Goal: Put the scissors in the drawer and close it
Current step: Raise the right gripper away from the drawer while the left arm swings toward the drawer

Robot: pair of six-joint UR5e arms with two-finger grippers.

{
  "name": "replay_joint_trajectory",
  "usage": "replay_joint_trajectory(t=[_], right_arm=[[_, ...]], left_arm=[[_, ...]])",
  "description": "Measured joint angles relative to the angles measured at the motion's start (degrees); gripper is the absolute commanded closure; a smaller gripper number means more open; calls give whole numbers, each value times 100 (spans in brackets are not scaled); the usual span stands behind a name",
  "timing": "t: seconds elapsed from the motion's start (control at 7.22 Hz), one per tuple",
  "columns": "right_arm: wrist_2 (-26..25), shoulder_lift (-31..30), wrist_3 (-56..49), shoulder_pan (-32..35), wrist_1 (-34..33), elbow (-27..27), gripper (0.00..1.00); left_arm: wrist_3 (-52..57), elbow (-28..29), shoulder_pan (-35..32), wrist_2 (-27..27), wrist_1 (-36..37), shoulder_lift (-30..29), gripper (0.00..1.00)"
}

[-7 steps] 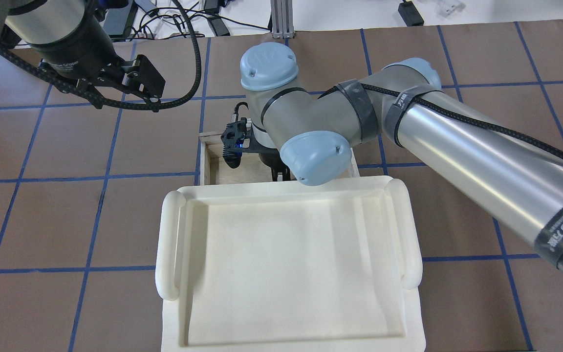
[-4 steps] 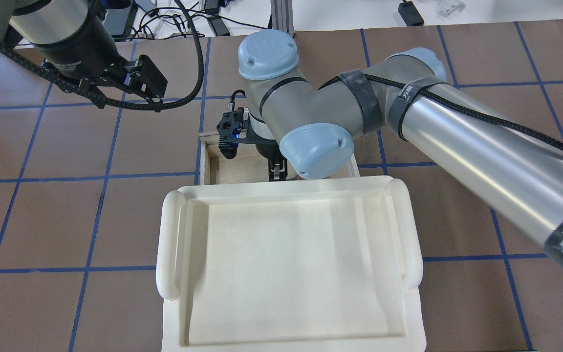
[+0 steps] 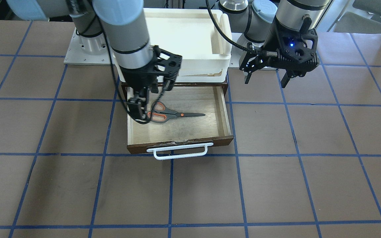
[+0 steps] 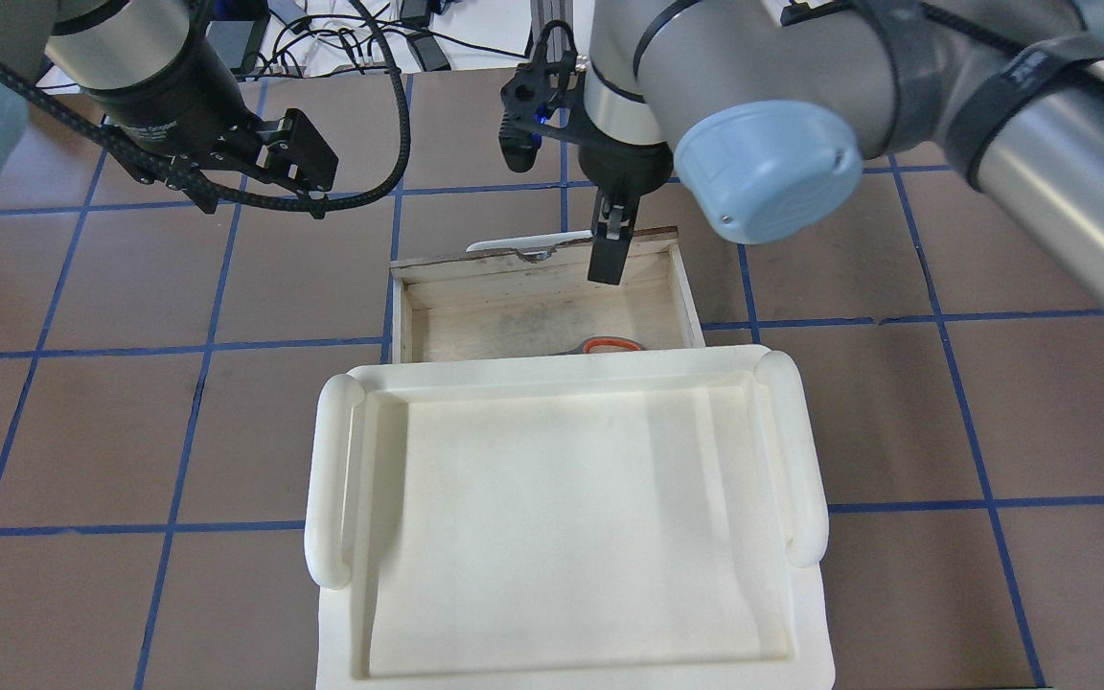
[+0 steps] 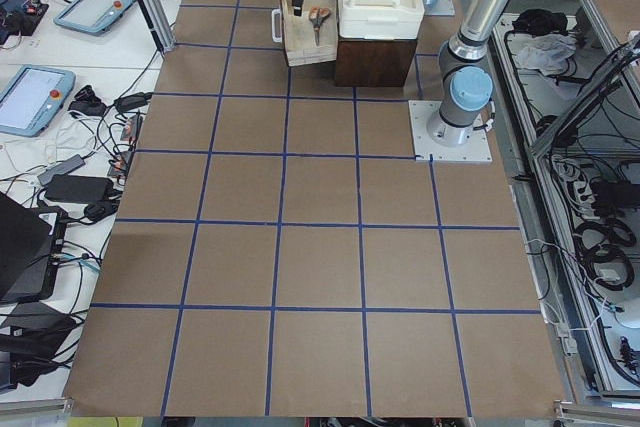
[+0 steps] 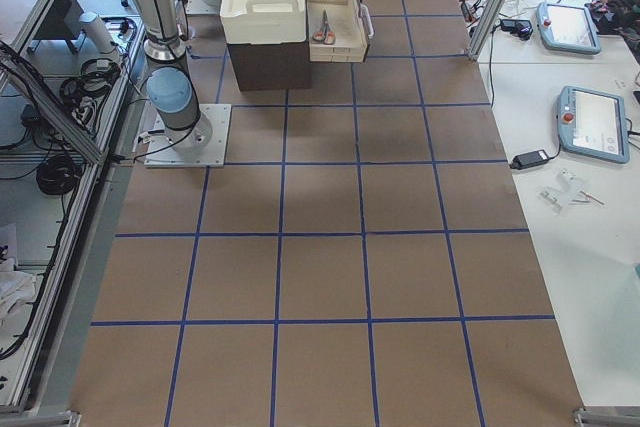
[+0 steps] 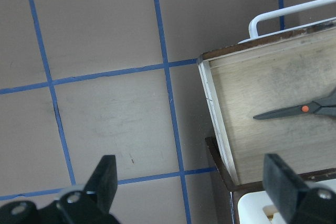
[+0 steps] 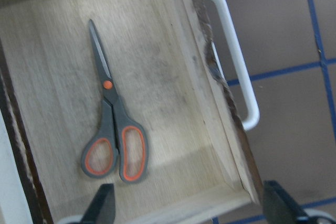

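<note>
The scissors (image 3: 169, 114), with grey handles lined in orange, lie flat on the pale floor of the open drawer (image 3: 225, 112). They also show in the right wrist view (image 8: 113, 124) and the left wrist view (image 7: 299, 109). In the overhead view only an orange handle (image 4: 609, 345) peeks out past the tray. My right gripper (image 3: 140, 112) hangs open and empty over the drawer, above the scissors' handles (image 8: 190, 205). My left gripper (image 3: 266, 79) is open and empty above the table beside the drawer (image 7: 194, 182).
A white plastic tray (image 4: 562, 517) sits on the dark cabinet behind the drawer. The drawer's white bar handle (image 3: 177, 153) sticks out at its chipped front. Brown table with blue grid lines lies all around.
My right gripper has risen out of the drawer and moved toward its front, away from the tray. The scissors stay lying in the drawer. The left arm has barely moved.
</note>
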Motion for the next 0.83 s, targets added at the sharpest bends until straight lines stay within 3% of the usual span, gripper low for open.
replay_joint_trajectory(t=[0.42, 0.83], right_arm=[[-32, -875, 1464, -1125, 643, 11, 0], [-551, -968, 4220, -1279, 731, 14, 0]], left_arm=[[-1088, 15, -343, -117, 1154, -611, 0], [-1924, 217, -965, -307, 2241, -1451, 0]])
